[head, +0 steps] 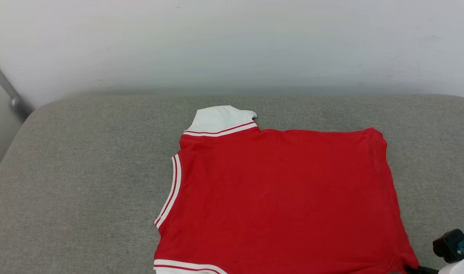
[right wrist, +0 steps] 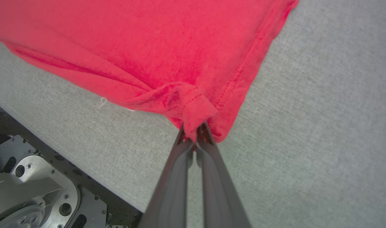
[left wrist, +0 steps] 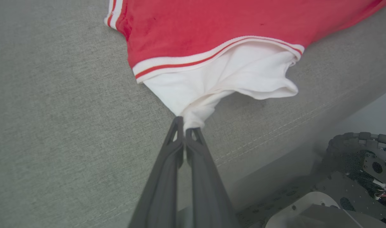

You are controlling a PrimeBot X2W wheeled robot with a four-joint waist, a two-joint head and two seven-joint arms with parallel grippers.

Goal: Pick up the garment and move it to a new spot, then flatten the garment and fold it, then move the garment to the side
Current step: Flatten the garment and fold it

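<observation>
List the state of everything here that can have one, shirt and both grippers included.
red jersey shirt with white short sleeves, spread out on the grey fabric cushion, plain red side up, two near corners pinched.
left gripper, shut on the shirt's near white sleeve.
right gripper, shut on the shirt's red hem corner.

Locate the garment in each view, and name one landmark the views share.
Head view: garment spread over the centre and lower right.
Left wrist view: across the top, left gripper shut on its white sleeve.
Right wrist view: upper left, right gripper shut on a red corner.
Shared landmark: the grey cushion.
</observation>
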